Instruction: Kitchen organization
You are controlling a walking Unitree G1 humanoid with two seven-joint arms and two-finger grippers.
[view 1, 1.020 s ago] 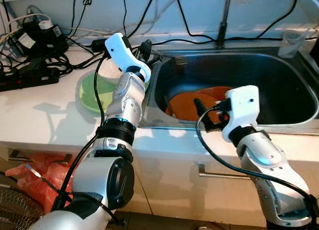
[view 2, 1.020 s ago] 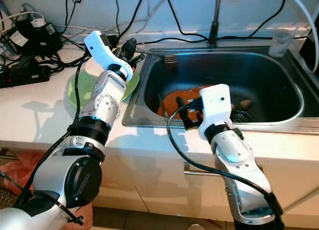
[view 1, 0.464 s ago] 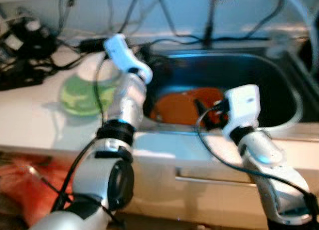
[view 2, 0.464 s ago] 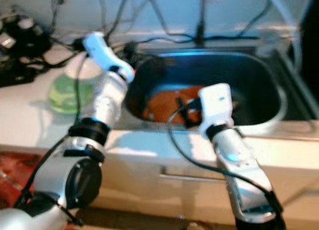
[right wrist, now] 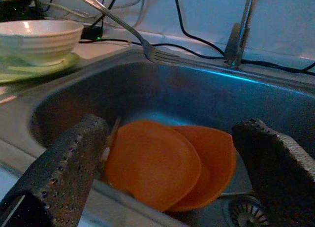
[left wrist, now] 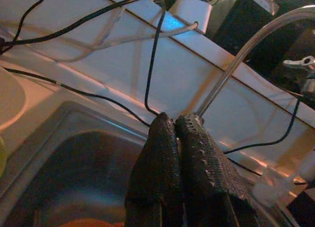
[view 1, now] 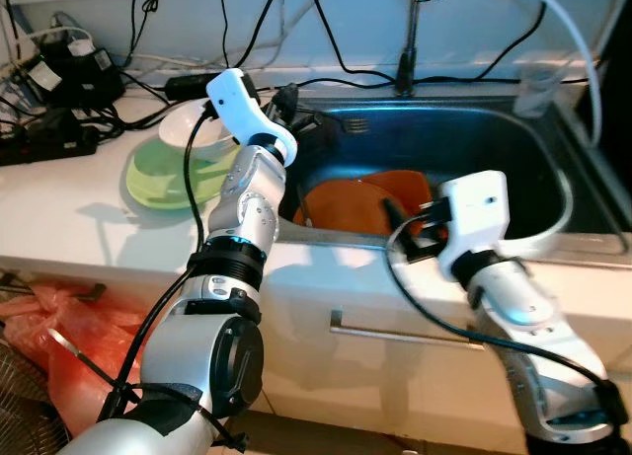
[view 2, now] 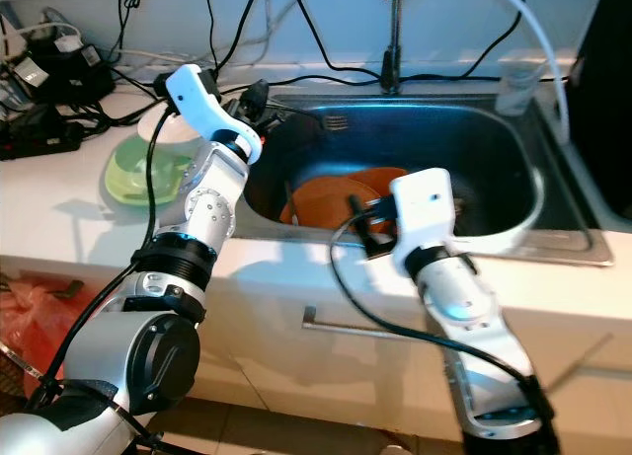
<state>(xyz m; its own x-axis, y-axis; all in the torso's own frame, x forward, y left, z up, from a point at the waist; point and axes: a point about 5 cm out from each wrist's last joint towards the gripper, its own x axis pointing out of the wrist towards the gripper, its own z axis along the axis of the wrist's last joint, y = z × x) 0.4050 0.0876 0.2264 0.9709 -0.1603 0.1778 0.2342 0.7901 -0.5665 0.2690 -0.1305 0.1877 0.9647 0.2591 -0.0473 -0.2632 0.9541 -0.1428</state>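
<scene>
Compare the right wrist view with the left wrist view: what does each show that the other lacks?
The right wrist view has two orange plates lying overlapped in the sink, a fork held in the air over the sink, a white bowl on a green plate on the counter, and the right gripper open. The left wrist view has the left gripper with its fingers pressed together and a clear hose arching over the back wall. Both share the steel sink and black cables along the wall.

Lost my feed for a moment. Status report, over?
Left gripper shut, holding a fork, over the sink's back-left corner. Right gripper open, facing two orange plates in the basin. Fork is held over the sink.
</scene>
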